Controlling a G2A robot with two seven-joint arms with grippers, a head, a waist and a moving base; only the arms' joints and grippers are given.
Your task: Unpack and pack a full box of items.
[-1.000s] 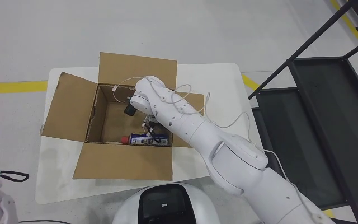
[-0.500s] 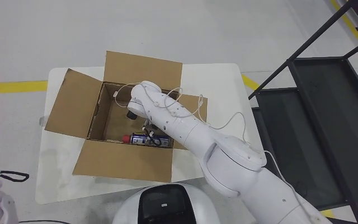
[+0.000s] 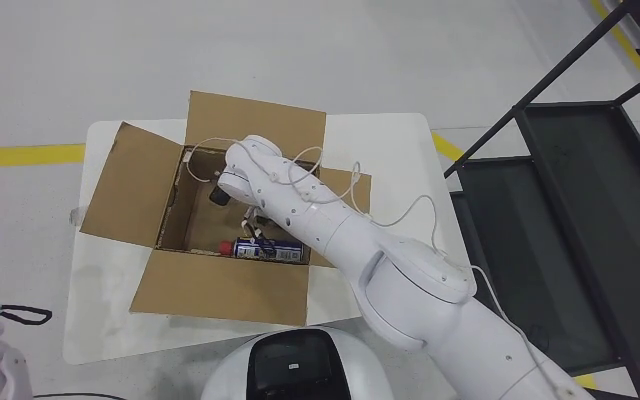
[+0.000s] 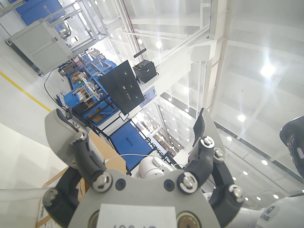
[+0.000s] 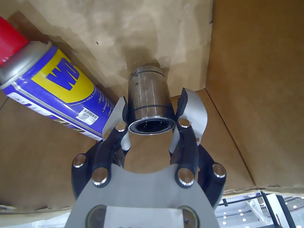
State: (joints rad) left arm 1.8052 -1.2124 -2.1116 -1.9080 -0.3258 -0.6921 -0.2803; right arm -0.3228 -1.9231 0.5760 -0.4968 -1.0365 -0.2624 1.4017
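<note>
The cylinder [image 5: 148,100] is a short steel sleeve, hollow, with two thin grooves round it. The right gripper [image 5: 153,97] has it clamped between its fingers, low inside the box [image 3: 255,120], near a corner. Over the last second that gripper has swung further toward the box's left wall. A blue-and-yellow can [image 5: 54,88] with a red cap lies on the box floor just beside it. The left gripper [image 4: 129,115] points at the ceiling, fingers spread.

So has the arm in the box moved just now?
Yes. The right tool, holding a metal cylinder, has slid toward the left wall of the box in the top view.
</note>
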